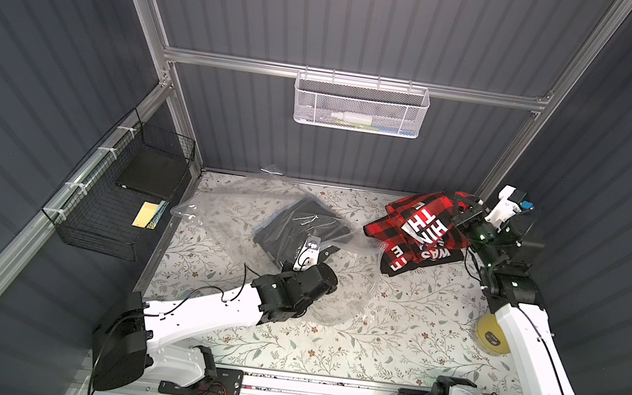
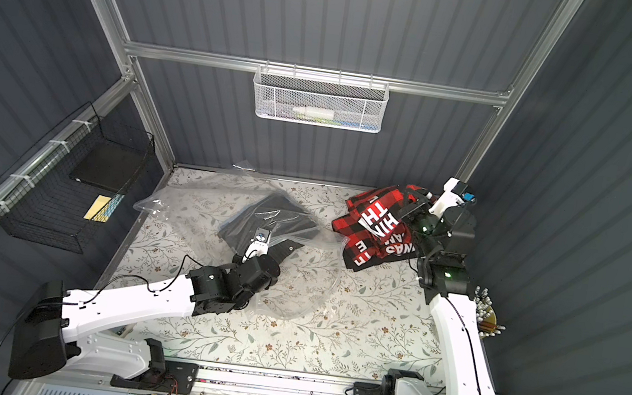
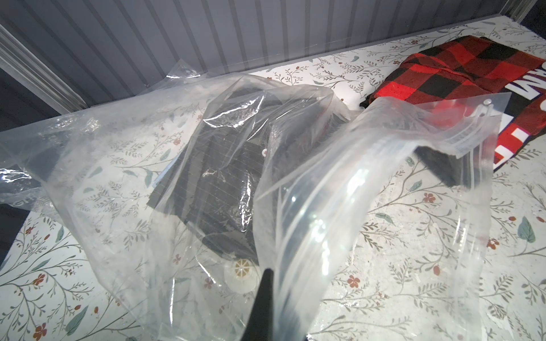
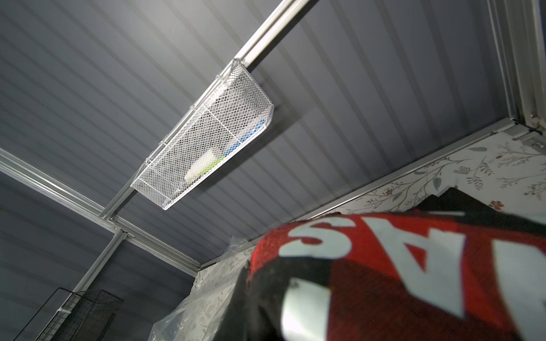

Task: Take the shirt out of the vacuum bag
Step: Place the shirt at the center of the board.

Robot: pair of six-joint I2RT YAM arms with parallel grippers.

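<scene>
Plaid shirt (image 1: 419, 230), soft and light, is pinched at a bunched edge by the right fingers (image 1: 464, 217); left fingers (image 3: 263, 301) clamp the slippery vacuum bag (image 1: 219, 214).

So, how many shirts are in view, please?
2: a dark shirt inside the clear bag near the middle, and a red plaid shirt outside it at the far right. Others could hide underneath.

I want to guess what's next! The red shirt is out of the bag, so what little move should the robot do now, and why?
Probably the right gripper should lower the red shirt and let go. The shirt already lies outside the bag on the table, with one end pinched up. The left gripper holds the bag's edge.
</scene>
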